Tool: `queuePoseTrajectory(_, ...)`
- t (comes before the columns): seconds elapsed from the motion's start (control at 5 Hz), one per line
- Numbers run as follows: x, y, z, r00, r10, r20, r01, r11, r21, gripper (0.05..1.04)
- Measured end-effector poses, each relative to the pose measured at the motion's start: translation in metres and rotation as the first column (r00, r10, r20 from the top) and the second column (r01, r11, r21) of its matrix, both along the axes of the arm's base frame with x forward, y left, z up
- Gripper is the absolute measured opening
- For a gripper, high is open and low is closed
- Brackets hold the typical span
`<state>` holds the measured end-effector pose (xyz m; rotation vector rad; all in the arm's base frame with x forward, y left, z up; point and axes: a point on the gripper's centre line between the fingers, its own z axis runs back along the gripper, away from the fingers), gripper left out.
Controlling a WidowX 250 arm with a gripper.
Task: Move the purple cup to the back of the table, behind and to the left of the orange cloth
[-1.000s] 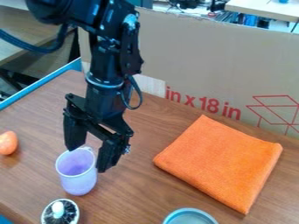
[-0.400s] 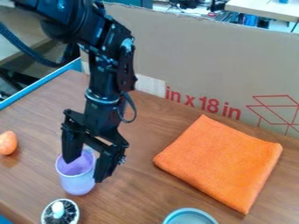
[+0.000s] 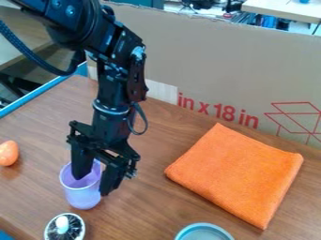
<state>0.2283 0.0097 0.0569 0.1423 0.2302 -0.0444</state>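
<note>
tool point(image 3: 92, 186): partly open, gripping nothing
purple cup point(image 3: 81, 198): lower left, upright
rim point(image 3: 78, 189): between fingers, likely pre-grasp; closing needs even pinch

Bright, diffuse light casts only soft shadows.

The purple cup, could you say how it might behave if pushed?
The purple cup may tip if pushed near its rim, as it stands upright and looks taller than wide. It is probably light for its size, given its thin-looking rim. On its side it could roll, since its wall is round.
</note>
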Motion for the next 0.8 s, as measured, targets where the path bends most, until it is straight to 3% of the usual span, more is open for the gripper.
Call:
queuePoseTrajectory(0.2, 0.000, 0.000, -0.003, 1.000, 0.005, 0.014, -0.005, 1.000, -0.002, 0.355)
queuePoseTrajectory(0.4, 0.001, -0.001, -0.003, 1.000, 0.017, 0.024, -0.017, 1.000, -0.009, 0.167)
queuePoseTrajectory(0.6, 0.000, -0.005, -0.002, 0.999, 0.040, 0.009, -0.040, 0.999, -0.030, 0.082)
queuePoseTrajectory(0.8, 0.020, -0.016, 0.028, 0.993, 0.059, 0.100, -0.058, 0.998, -0.016, 0.081)
